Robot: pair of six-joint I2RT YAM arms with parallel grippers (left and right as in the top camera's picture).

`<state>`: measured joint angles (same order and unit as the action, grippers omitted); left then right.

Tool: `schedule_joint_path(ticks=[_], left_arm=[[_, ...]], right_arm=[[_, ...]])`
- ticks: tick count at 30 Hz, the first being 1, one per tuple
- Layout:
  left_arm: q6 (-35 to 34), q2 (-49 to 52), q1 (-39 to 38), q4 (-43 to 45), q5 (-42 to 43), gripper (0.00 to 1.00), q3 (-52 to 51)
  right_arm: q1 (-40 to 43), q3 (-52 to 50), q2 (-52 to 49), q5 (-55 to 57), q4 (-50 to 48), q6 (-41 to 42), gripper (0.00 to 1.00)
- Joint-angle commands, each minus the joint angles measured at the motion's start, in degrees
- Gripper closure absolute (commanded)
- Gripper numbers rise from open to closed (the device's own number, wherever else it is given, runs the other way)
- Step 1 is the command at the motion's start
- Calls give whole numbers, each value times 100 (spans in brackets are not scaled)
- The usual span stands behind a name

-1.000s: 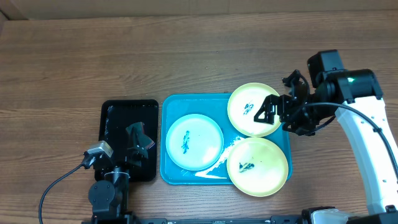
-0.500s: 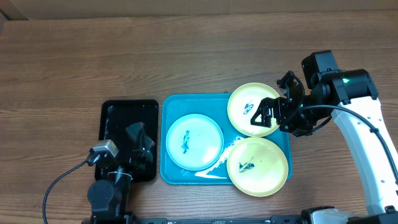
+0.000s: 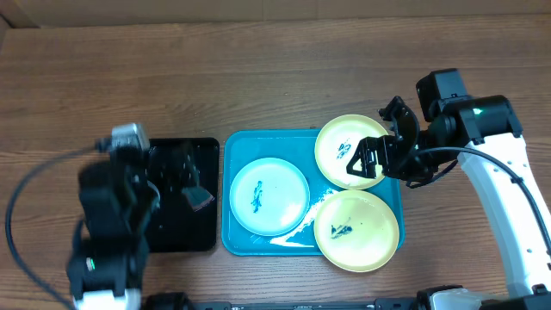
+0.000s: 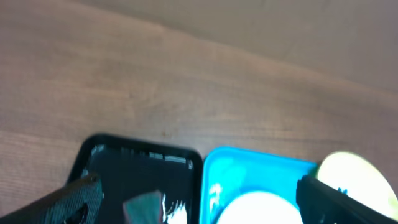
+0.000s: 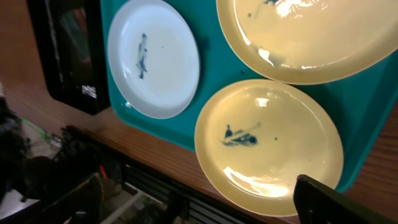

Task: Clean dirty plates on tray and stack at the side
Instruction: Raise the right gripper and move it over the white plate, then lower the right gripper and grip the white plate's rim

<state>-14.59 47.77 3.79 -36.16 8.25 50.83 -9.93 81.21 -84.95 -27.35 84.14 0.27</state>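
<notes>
The plates (image 3: 269,196), all smeared, lie on the tray (image 3: 245,145) mid-frame. The left gripper (image 4: 199,193), spread and empty, has swung up over the black tray (image 3: 185,231) at left. The right gripper (image 3: 385,142) hovers released at upper right, so wiping looks unstarted.

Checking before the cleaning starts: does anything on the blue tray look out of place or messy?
Yes. The far yellow plate and the near yellow plate overhang the rim of the tray; the white plate lies fully inside. All three carry a dark smear at centre.
</notes>
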Motion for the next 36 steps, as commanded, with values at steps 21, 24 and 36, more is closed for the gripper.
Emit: schedule_joint_path(ticks=[21,24,36], left_arm=[[109,2138,28,-1340,1429,0,2240],[111,2146,28,-1397,1414,0,2240],[111,2424,26,-1762,1233,0,2240]], right_arm=[[-2118,129,-868,625,-1648,595,0],[-2118,116,-868,704,-1812,531,0],[-2122,-619,-1650,498,-2461,651,4]])
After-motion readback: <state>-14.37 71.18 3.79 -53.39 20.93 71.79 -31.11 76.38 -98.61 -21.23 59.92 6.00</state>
